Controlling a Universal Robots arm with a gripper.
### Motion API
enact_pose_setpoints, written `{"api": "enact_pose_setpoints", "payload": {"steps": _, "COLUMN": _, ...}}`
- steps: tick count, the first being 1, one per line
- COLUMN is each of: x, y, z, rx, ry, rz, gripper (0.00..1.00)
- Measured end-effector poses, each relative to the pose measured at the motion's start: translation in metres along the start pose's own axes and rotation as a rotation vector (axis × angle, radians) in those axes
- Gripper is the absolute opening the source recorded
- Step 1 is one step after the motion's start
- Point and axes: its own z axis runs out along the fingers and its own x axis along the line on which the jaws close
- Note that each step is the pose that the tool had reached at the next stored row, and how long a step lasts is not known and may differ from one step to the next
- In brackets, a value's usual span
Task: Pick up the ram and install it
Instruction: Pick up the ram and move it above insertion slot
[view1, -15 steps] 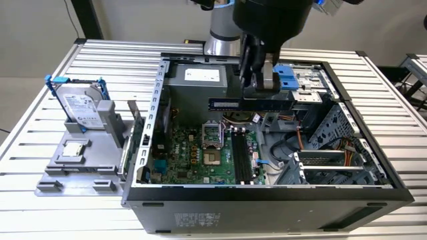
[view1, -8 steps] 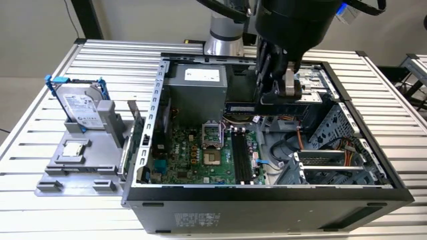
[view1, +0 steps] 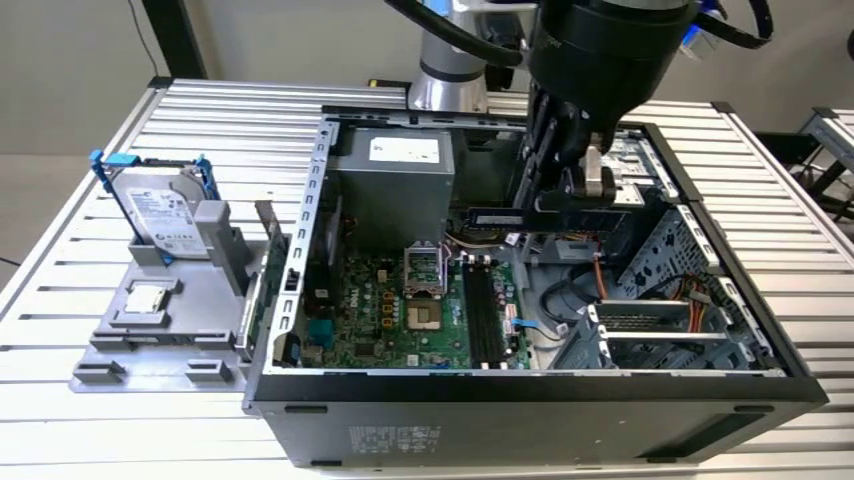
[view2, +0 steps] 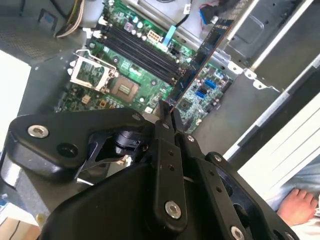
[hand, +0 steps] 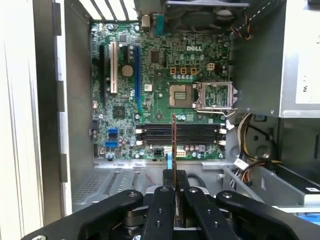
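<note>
The black metal gripper (hand: 174, 176) pinches the middle of the long, thin, dark green ram stick (view2: 200, 60) tight between its jaws. The ram hangs in the air over the green motherboard (hand: 160, 75) and its long black slots (hand: 200, 134), inside the open dark computer case (view1: 534, 410).

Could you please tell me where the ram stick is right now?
The ram is gripped by the claw over the open computer case, above the black memory slots, at the exterior view's right of the power supply.
</note>
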Motion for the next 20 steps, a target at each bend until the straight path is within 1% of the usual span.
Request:
{"api": "enact_pose_setpoints", "payload": {"steps": 6, "x": -0.0203, "y": -0.0003, "z": 0.0024, "rx": 0.0000, "ry": 0.0000, "rz": 0.001, "gripper": 0.00}}
{"api": "enact_pose_setpoints", "payload": {"steps": 12, "x": -0.0360, "y": -0.0005, "z": 0.0032, "rx": 0.0000, "ry": 0.0000, "rz": 0.002, "gripper": 0.00}}
{"api": "enact_pose_setpoints", "payload": {"steps": 13, "x": -0.0381, "y": -0.0005, "z": 0.0033, "rx": 0.0001, "ry": -0.0001, "rz": 0.002, "gripper": 0.00}}
{"api": "enact_pose_setpoints", "payload": {"steps": 16, "x": -0.0411, "y": -0.0005, "z": 0.0034, "rx": 0.0000, "ry": 0.0000, "rz": 0.002, "gripper": 0.00}}
{"api": "enact_pose_setpoints", "payload": {"steps": 20, "x": -0.0419, "y": -0.0005, "z": 0.0034, "rx": 0.0000, "ry": 0.0000, "rz": 0.002, "gripper": 0.00}}
